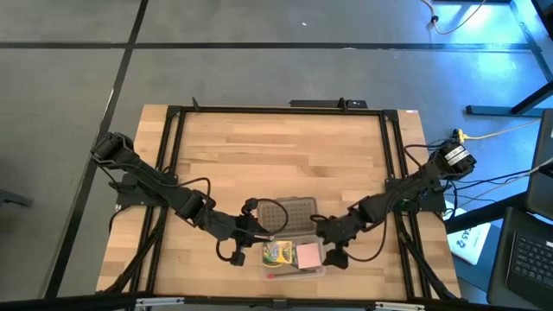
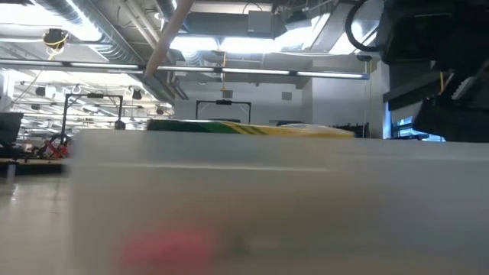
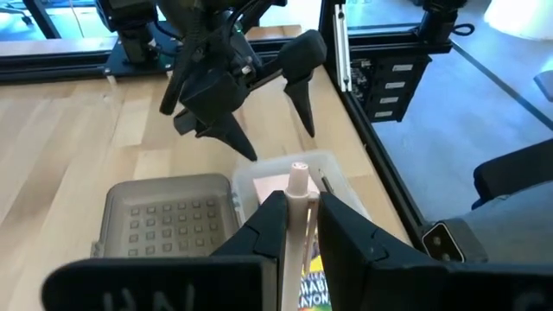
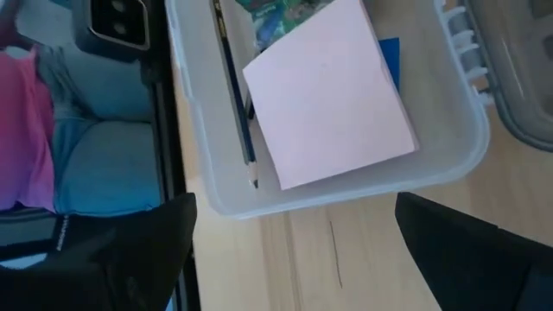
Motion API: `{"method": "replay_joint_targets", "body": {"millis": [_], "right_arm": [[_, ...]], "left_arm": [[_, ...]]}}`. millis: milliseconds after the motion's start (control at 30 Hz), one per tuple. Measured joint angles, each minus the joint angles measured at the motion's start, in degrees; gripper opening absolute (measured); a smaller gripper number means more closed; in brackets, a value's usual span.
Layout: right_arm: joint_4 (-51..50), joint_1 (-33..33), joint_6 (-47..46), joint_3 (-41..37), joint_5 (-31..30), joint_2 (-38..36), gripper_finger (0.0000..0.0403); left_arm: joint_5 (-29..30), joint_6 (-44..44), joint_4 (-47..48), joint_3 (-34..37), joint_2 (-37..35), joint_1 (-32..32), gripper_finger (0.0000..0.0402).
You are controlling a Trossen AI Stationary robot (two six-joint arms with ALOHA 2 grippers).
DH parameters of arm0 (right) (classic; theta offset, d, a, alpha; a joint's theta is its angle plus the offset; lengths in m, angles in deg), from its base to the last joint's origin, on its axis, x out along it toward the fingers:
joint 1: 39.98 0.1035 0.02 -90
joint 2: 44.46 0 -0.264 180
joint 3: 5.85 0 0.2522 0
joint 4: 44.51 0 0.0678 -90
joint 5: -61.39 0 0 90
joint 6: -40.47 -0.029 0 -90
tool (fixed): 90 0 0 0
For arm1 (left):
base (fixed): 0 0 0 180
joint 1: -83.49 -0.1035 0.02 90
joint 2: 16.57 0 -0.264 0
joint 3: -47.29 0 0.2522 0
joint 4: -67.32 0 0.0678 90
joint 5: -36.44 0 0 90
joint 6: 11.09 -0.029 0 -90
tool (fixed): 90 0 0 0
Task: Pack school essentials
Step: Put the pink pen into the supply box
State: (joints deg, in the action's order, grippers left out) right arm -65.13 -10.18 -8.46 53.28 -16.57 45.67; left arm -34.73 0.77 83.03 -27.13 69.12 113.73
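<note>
Left pincer [image 3: 298, 226] was clamped on a pale pen [image 3: 298, 186], held over the clear case [image 4: 346, 186] near the counter [image 1: 276, 151] front edge. Right pincer [image 4: 294, 238] stood wide w/ nothing in it, beside the case. Pink pad [image 4: 328, 91], dark pencil [image 4: 235, 104] & crayon box [image 1: 277, 252] lay inside.

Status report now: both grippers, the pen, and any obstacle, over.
Left gripper shut on pale pen above clear plastic case. Right gripper open, hovering beside case. Pink square pad and crayon box inside. No obstacle seen.
</note>
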Motion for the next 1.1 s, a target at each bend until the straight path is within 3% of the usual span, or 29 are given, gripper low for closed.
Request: {"method": "replay_joint_targets", "body": {"millis": [300, 433, 733, 1100], "right_arm": [[1.0, -1.9, 4.3, 0.0, -0.2, 0.0, 0.0397], [0.9, -2.7, 6.1, 0.0, -3.4, -0.2, 0.0397], [-3.6, -1.3, 7.6, 0.1, -4.2, -7.3, 0.0397], [-9.9, 2.9, 10.3, 0.1, -15.7, -18.1, 0.0397]], "left_arm": [[-0.4, 1.2, -5.0, 0.0, 0.0, 0.3, 0.0042], [-2.0, 4.7, -7.6, 0.0, 0.1, 0.3, 0.0042], [-2.8, 10.9, -15.2, 0.0, 2.4, 1.0, 0.0042], [-0.3, 18.9, -17.9, 0.0, 10.2, 2.9, 0.0042]]}}
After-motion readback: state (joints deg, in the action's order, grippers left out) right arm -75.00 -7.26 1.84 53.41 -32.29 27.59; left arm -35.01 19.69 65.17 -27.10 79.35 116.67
